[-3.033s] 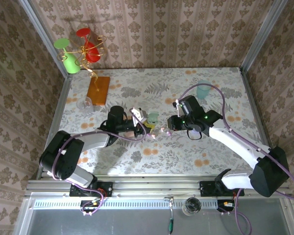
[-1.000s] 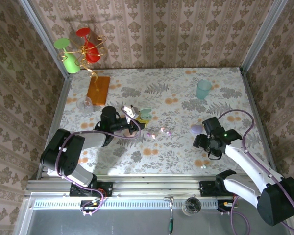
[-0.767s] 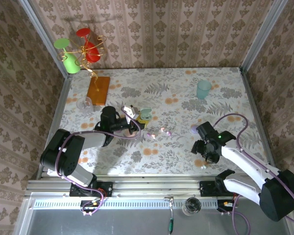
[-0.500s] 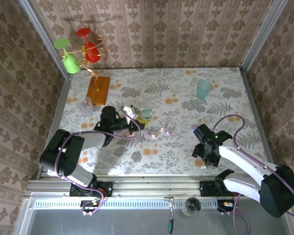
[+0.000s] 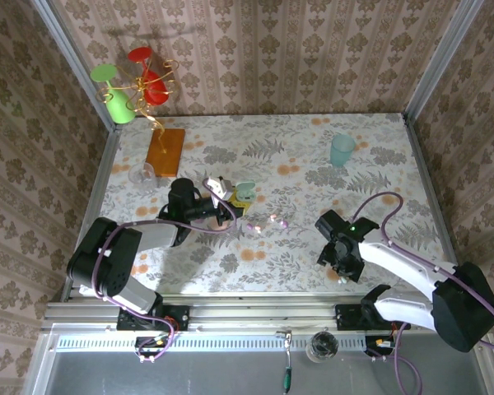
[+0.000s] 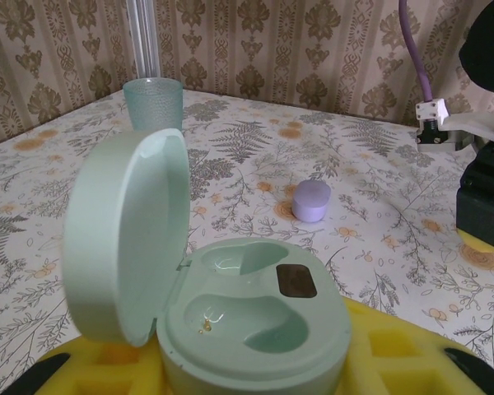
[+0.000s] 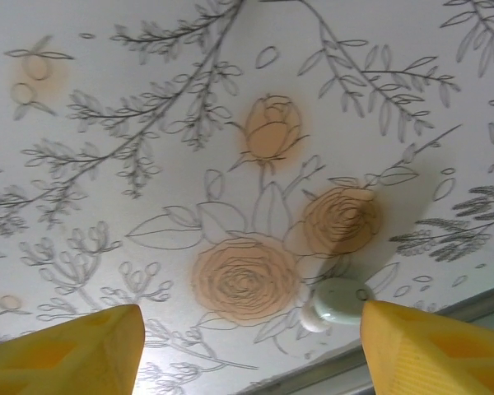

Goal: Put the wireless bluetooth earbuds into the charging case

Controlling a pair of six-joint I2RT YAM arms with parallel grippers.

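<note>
Floral tabletop (image 5: 296,148) beneath two arms. Right claw (image 7: 251,317) hangs released, its yellow fingers spread over a pale mint earbud (image 7: 337,300) lying well to the right of the mint charging case (image 6: 255,329). Left claw (image 5: 233,204) is clenched on that case, lid open. Pink earbuds (image 5: 276,220) lie just right of it.
</note>
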